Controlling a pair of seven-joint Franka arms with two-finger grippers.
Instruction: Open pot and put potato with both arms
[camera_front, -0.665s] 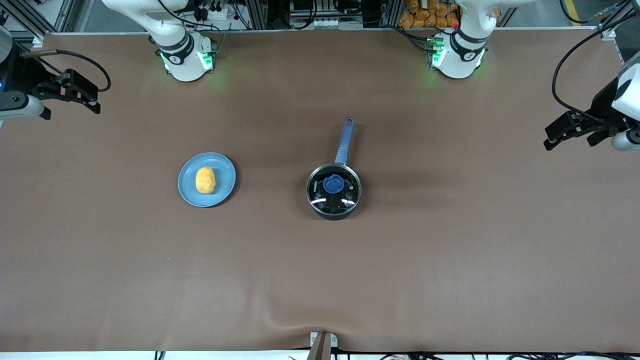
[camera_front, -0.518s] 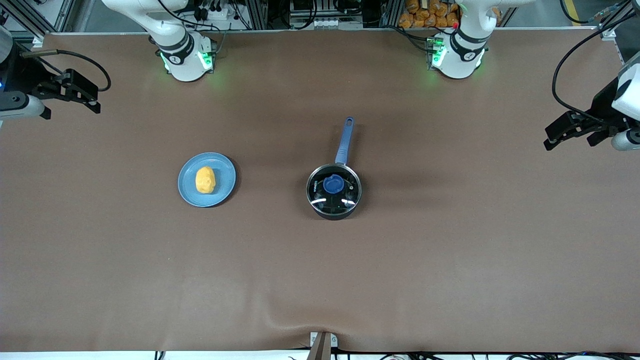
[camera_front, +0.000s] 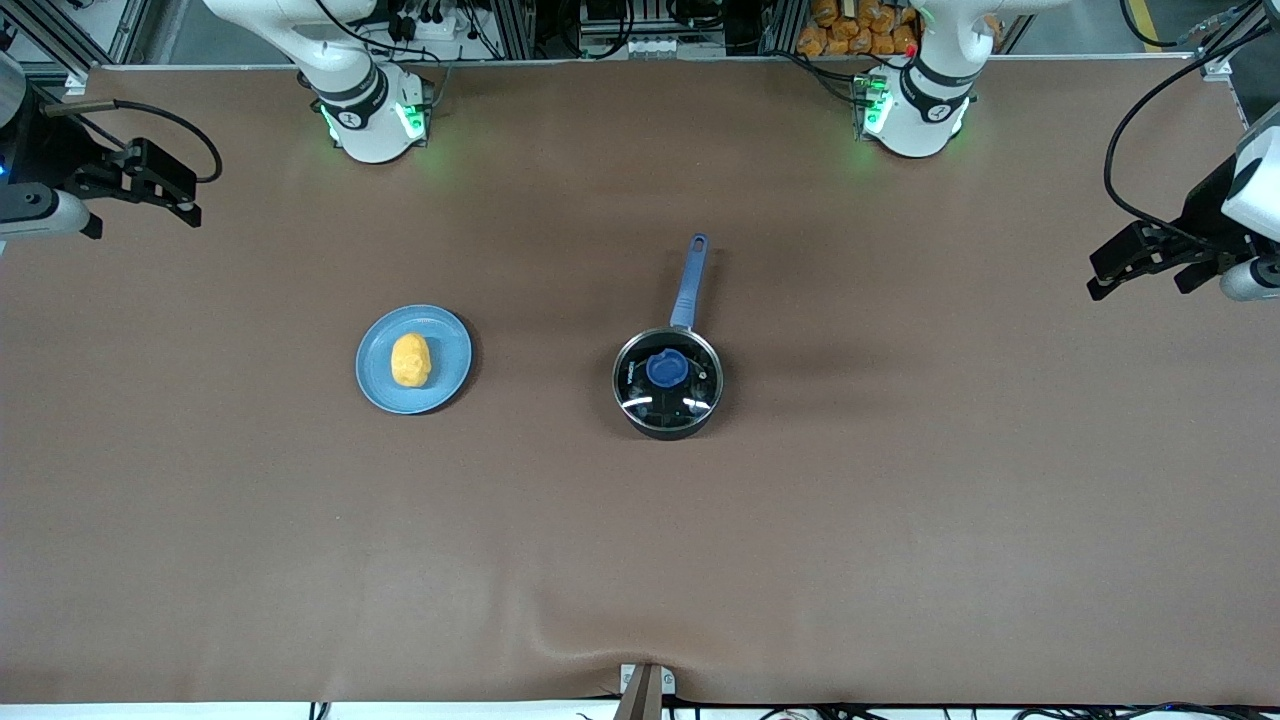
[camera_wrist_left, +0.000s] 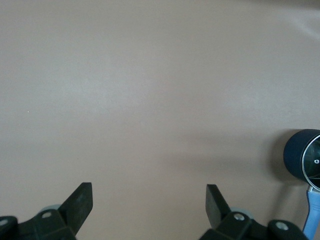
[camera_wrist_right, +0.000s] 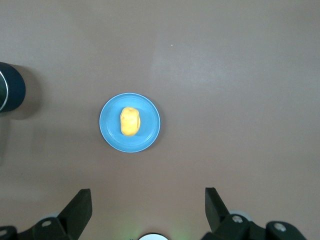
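From the front, nothing is shifting against the earlier pictures, so the task is not yet begun; the pot (camera_front: 667, 383) is sitting lidded mid-table, the potato (camera_front: 410, 360) lying on a blue plate (camera_front: 446, 352) toward the right arm's end; the left gripper (camera_front: 1142, 262) and right gripper (camera_front: 150, 185) are waiting high at the table's ends, probably empty; left wrist view: fingers (camera_wrist_left: 80, 201) spread wide over bare mat, pot at the edge; right wrist view: fingers (camera_wrist_right: 79, 209) likewise apart, potato below

Hardly anything differs from the earlier pictures: the right gripper (camera_front: 165, 200), high above the table's (camera_front: 640, 560) edge, has stayed where it was; nothing has shifted.
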